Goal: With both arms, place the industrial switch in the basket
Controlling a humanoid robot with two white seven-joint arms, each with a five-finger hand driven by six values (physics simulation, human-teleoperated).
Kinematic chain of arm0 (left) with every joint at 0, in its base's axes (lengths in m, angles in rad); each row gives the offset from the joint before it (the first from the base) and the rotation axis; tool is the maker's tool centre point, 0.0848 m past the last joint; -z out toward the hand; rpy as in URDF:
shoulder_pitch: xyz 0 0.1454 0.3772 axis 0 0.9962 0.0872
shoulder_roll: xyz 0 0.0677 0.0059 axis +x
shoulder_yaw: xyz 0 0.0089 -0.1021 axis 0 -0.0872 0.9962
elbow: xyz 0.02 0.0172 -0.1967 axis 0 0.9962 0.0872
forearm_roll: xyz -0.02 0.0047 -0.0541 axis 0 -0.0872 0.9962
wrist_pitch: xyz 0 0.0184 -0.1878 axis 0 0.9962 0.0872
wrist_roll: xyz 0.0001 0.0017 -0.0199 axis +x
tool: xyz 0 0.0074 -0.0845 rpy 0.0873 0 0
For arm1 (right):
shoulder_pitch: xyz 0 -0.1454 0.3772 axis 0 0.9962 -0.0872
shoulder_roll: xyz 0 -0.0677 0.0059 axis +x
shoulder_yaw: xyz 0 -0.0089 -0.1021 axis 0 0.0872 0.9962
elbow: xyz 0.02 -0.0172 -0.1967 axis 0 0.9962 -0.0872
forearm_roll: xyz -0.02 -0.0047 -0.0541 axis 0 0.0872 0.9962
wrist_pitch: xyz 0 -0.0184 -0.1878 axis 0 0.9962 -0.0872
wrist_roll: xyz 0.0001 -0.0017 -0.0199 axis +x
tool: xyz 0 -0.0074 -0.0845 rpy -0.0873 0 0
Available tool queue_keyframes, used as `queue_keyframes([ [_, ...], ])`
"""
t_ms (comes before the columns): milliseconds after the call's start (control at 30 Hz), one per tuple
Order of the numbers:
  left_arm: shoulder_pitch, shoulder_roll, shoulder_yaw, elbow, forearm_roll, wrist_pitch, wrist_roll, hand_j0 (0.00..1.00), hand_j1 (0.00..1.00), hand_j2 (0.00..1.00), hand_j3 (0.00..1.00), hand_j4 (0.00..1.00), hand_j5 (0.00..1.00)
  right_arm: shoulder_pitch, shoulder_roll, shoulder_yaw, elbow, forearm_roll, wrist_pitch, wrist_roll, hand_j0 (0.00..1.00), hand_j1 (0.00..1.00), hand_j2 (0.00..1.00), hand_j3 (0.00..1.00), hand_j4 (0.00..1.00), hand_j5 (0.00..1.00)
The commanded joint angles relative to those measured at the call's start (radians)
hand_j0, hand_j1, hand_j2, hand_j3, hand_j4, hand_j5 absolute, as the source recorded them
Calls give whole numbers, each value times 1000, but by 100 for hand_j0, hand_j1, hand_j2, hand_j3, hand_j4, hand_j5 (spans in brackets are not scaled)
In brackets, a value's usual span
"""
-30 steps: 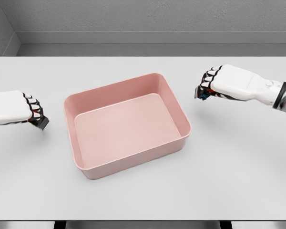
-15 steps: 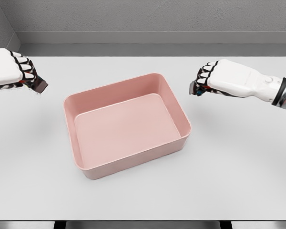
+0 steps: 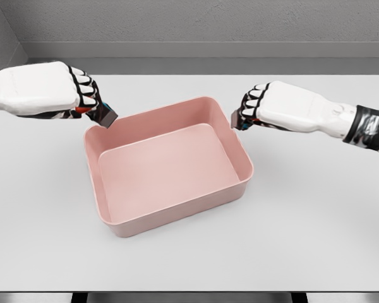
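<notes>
In the head view, I am holding my left hand (image 3: pixel 82 101) over the far-left corner of the pink basket (image 3: pixel 114 224), fingers curled around a small dark block (image 3: pixel 104 117) that is jutting from the fist; it may be the industrial switch, but I cannot confirm that. My right hand (image 3: pixel 249 113) is hanging at the far-right rim, also curled, with a small dark piece (image 3: pixel 239 121) showing beneath the knuckles. The basket is sitting empty on the white worktop (image 3: pixel 316 221).

I am seeing 2 risks. The left block is hovering right above the rim, so letting go here could bounce it off the wall onto the worktop. My right knuckles are sitting so near the rim that lowering could shove the basket sideways.
</notes>
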Motion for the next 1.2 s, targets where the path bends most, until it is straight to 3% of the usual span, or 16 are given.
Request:
queue_keyframes([
  [0,0,-42,-16,-5,7,1,-22,49,49,49,49,49,49,0,4,9,-11,-7,1,-1,45,45,45,45,45,45],
  [400,9,-43,-119,-2,-25,1,-24,51,51,51,51,51,51,-17,67,55,-23,-7,1,3,45,45,45,45,45,45],
  [533,9,-79,-148,-4,-53,1,-25,51,51,51,51,51,51,-23,88,73,-23,-7,1,3,47,47,47,47,47,47],
  [633,23,-74,-162,-1,-53,1,-25,56,56,56,56,56,56,-23,108,85,-23,-7,1,-3,56,56,56,56,56,56],
  [767,29,-77,-194,-1,-73,1,-24,57,57,57,57,57,57,-23,124,86,-23,-7,1,-6,79,79,79,79,79,79],
  [900,34,-85,-216,5,-81,1,-21,76,76,76,76,76,76,-23,125,86,-23,-7,1,-6,91,91,91,91,91,91],
  [1067,26,-100,-211,2,-78,1,-21,95,95,95,95,95,95,-25,125,82,-23,-7,1,-7,93,93,93,93,93,93],
  [1167,18,-100,-203,-1,-73,1,-19,100,100,100,100,100,100,-26,125,82,-23,-7,1,-7,93,93,93,93,93,93],
])
